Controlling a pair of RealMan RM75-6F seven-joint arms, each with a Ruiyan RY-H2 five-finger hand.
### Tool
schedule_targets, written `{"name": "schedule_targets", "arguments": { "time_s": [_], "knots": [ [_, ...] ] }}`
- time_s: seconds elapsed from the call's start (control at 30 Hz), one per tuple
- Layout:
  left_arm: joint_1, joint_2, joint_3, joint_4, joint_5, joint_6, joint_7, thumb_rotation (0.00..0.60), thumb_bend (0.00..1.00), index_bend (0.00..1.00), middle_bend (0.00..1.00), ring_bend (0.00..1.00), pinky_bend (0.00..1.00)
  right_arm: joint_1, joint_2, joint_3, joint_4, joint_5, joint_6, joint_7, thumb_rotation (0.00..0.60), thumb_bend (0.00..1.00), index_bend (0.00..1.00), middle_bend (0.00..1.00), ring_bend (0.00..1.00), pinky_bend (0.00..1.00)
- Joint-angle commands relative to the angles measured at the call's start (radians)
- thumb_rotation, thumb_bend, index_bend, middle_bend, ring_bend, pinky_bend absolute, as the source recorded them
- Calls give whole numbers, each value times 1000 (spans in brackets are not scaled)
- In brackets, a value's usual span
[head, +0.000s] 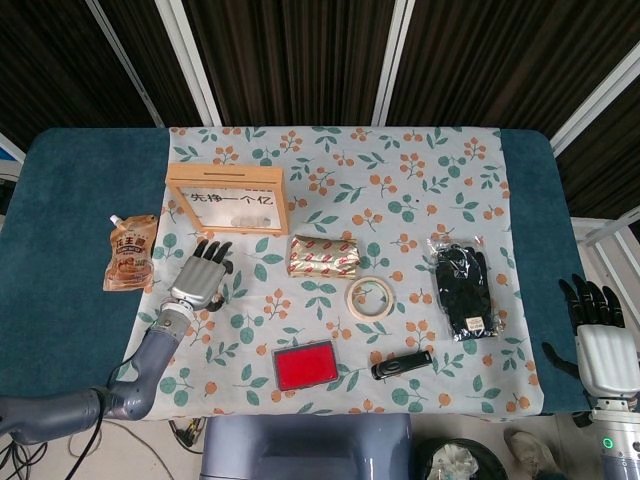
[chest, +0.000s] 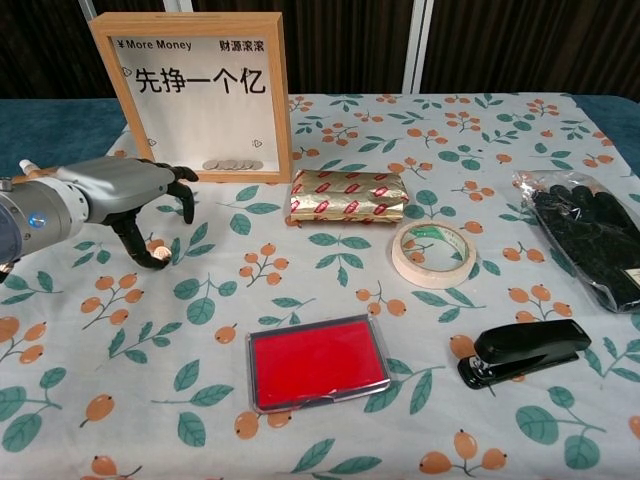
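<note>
Chest view: wooden frame (chest: 193, 92) just beyond left hand (chest: 125, 196).

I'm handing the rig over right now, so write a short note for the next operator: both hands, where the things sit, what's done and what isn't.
Left hand: holds nothing, fingers apart and curved down over the floral cloth, just in front of the wooden coin frame.
Right hand: holds nothing, off the table's right edge.
Sauce pouch lies to the left of the left hand; gold foil pack, tape roll, red ink pad, stapler and bagged black gloves all lie on the cloth.
Done: nothing grasped or lifted.
Left: every grasp.
</note>
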Motion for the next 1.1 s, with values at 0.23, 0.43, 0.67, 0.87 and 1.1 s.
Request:
{"name": "schedule_targets", "arguments": {
  "time_s": [0.23, 0.43, 0.67, 0.87, 1.1],
  "knots": [
    [2, -1, 12, 0, 15, 0, -3, 600, 147, 479, 0, 0, 0, 1, 1, -2, -2, 0, -4, -1, 600, 301, 0, 0, 0, 0],
    [1, 1, 16, -6, 17, -2, -2, 600, 218, 532, 20, 0, 0, 1, 2, -1, -3, 2, -5, -1, 600, 302, 0, 0, 0, 0],
    [1, 7, 23, -17, 19, 0, 5, 600, 293, 549, 34, 0, 0, 0, 2, -1, -6, 3, -5, -1, 600, 301, 0, 0, 0, 0],
    [0, 12, 24, -25, 18, -2, 5, 600, 423, 583, 53, 0, 0, 0, 0, 1, -7, 6, -4, -3, 600, 301, 0, 0, 0, 0],
    [0, 19, 27, -36, 10, -4, 9, 600, 513, 615, 71, 0, 0, 0, -4, 3, -7, 10, -3, -7, 600, 301, 0, 0, 0, 0]
  ]
}}
